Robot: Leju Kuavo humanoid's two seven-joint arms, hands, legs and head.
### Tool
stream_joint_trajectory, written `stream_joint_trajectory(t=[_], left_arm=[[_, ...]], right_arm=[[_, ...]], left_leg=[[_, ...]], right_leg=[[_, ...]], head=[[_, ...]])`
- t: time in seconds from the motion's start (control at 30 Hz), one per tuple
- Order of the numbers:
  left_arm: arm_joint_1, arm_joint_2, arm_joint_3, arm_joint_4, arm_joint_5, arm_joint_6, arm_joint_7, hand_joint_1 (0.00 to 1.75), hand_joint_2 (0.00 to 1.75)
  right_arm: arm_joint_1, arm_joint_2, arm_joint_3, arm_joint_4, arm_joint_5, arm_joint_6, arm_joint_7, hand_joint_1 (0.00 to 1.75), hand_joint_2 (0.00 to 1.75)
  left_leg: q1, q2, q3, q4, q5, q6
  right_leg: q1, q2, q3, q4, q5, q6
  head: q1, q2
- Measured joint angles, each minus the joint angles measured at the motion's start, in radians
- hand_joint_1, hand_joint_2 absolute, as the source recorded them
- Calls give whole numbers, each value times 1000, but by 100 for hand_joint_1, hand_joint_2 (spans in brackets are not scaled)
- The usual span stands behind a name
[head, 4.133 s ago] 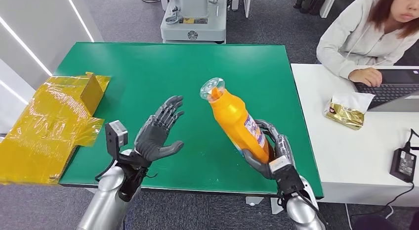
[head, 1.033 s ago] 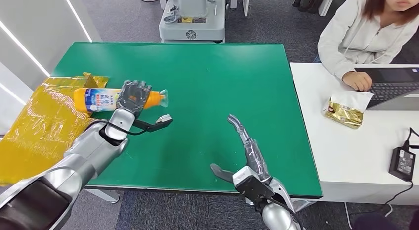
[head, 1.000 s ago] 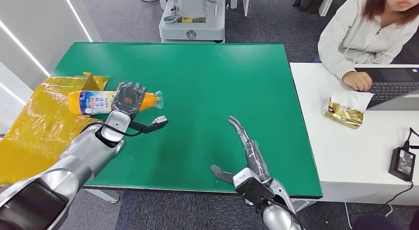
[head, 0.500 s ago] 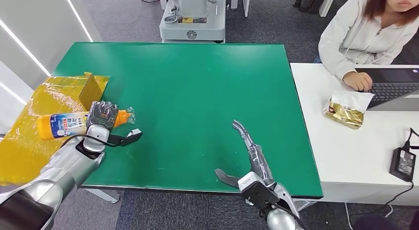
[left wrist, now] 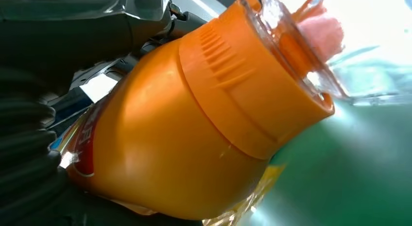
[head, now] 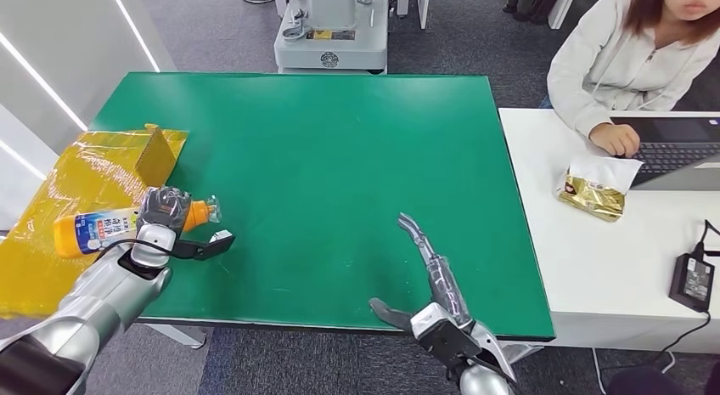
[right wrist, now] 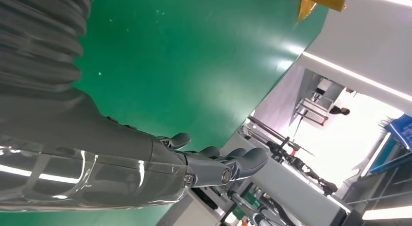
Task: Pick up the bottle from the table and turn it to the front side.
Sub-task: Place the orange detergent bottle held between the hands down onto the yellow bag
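Left hand [head: 163, 208] grips orange plastic bottle [head: 95, 229] w/ label, lying sideways beside yellow wrapped box [head: 76, 187]. Prob light, stiff, slick; hold near cap. Right hand [head: 424, 268] spread wide, holding nothing.

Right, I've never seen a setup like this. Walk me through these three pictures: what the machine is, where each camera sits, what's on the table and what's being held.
This is a humanoid robot with two silver arms. The wide picture is from its head, looking down at a green table. Its left hand grips an orange bottle, lying sideways over a yellow wrapped box at the table's left edge. Its right hand is open over the near edge, holding nothing. The other two pictures come from cameras at each wrist, so they look tilted: one shows the bottle's cap end close up, the other the right hand's fingers above the table. A person sits at a white desk alongside.
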State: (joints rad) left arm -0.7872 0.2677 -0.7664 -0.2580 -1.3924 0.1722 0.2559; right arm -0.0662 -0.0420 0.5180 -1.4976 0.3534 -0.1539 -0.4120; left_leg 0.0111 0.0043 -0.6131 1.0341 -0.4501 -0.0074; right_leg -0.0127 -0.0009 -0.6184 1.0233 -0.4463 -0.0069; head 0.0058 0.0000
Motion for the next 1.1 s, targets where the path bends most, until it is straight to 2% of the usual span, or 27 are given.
stream_joint_trajectory(t=[0.17,0.3,0.67,0.83,0.93,1.1], left_arm=[[10,7,23,3,12,-24,13,159,175],[17,9,39,7,21,-38,20,0,175],[36,6,77,8,33,-11,37,0,175],[46,-3,94,8,45,42,29,0,175],[56,-20,128,8,95,104,-6,0,175],[77,-78,241,7,217,259,-144,0,175]], right_arm=[[1,0,4,-15,3,0,14,0,175],[2,-3,4,-26,6,0,16,0,175],[18,-12,4,-68,36,-1,31,0,175],[23,-22,4,-71,29,4,31,0,175],[23,-23,4,-71,17,6,31,0,175],[42,-22,4,-72,20,16,31,0,175]], left_leg=[[0,0,0,0,0,0],[0,0,0,0,0,0],[0,0,0,0,0,0],[0,0,0,0,0,0],[0,0,0,0,0,0],[0,0,0,0,0,0]], right_leg=[[0,0,0,0,0,0],[0,0,0,0,0,0],[0,0,0,0,0,0],[0,0,0,0,0,0],[0,0,0,0,0,0],[0,-1,0,0,0,0]], head=[[0,0],[0,0],[0,0],[0,0],[0,0],[0,0]])
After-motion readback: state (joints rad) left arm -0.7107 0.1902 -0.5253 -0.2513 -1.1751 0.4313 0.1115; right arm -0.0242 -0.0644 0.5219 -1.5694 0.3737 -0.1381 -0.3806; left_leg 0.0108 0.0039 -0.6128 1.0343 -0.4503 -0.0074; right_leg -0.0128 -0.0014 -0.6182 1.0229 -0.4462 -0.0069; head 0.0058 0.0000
